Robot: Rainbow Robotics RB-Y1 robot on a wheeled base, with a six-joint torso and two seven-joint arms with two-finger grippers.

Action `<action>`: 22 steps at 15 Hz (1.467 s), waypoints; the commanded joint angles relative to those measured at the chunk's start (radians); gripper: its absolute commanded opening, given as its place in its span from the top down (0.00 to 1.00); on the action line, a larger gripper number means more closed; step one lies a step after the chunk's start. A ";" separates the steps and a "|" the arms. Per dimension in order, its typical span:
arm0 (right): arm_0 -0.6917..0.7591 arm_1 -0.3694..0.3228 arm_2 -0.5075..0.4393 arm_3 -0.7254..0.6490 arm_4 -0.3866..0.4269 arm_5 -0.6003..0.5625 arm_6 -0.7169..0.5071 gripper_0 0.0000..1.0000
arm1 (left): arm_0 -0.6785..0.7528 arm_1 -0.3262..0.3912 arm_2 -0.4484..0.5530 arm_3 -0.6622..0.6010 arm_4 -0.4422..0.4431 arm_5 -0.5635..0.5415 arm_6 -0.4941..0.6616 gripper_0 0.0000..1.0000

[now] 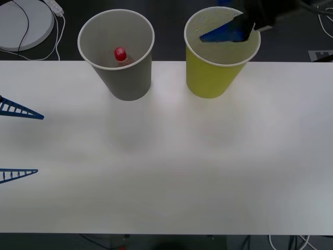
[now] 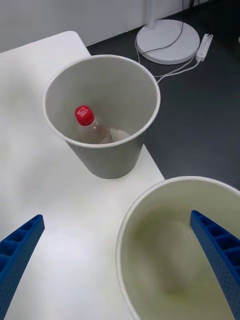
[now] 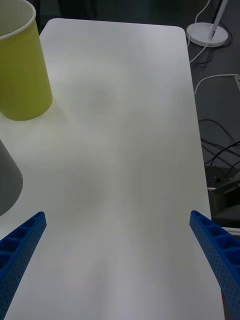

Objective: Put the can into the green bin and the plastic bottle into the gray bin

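The gray bin [image 1: 125, 78] stands at the back left of the white table [image 1: 166, 172]. Inside it lies the plastic bottle [image 2: 92, 125], its red cap [image 1: 120, 53] pointing up. To its right stands the green bin [image 1: 210, 75]; its pale inside [image 2: 170, 255] looks bare. The can is out of view. My right gripper [image 1: 229, 30] hovers open over the green bin's mouth, holding nothing; one finger [image 2: 220, 250] is above the cup, the other above the table. At the table's left edge my left gripper [image 1: 21, 143] waits open and empty, well short of both cups [image 3: 20, 70].
A white round stand base [image 1: 23, 23] with a cord and a power strip [image 2: 205, 40] sits on the dark floor behind the table's left corner. More cables [image 3: 220, 150] lie on the floor beyond the table's right end.
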 commanded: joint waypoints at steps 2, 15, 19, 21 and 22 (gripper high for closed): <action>0.223 -0.065 -0.116 -0.168 -0.027 0.068 0.041 0.00 | 0.000 0.000 0.000 0.000 0.000 0.000 0.000 0.00; 0.872 -0.148 -0.509 -0.177 -0.576 -0.032 0.804 0.00 | 0.000 0.000 0.000 0.000 0.000 0.000 0.000 0.00; 0.984 -0.146 -0.595 -0.142 -0.651 -0.145 0.925 0.00 | 0.000 0.000 0.000 0.000 0.000 0.000 0.000 0.00; 1.023 -0.148 -0.621 -0.122 -0.666 -0.185 0.963 0.00 | 0.000 0.000 0.000 0.000 0.000 0.000 0.000 0.00; 1.032 -0.146 -0.633 -0.112 -0.666 -0.211 0.969 0.00 | 0.000 0.000 0.000 0.000 0.000 0.000 0.000 0.00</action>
